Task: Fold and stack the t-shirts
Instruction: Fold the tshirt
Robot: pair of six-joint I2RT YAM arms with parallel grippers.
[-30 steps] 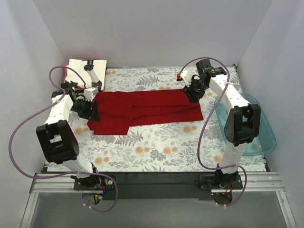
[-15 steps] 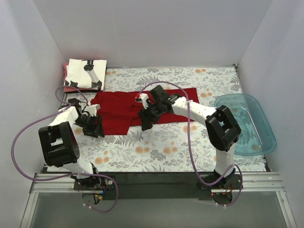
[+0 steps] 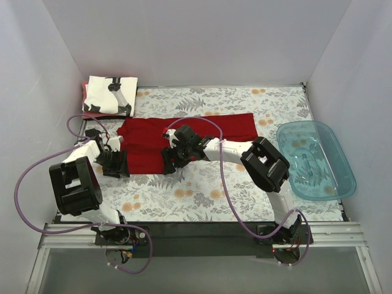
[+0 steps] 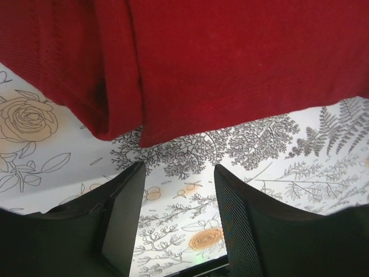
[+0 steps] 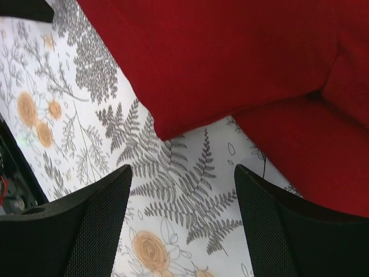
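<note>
At the red shirt's (image 3: 220, 125) hem, left fingers (image 4: 121, 222) and right fingers (image 5: 98, 225) gape; pink shirt (image 3: 84, 92) mostly hidden.

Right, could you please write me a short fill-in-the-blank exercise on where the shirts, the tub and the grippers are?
1. The left gripper and the right gripper both have their jaws ___.
2. Both sit at the ___ edge of the dark red t-shirt.
3. The white printed t-shirt lies folded in the far ___ corner of the table cloth.
4. The teal tub stands at the table's ___ side.
Missing words: open; near; left; right.
</note>
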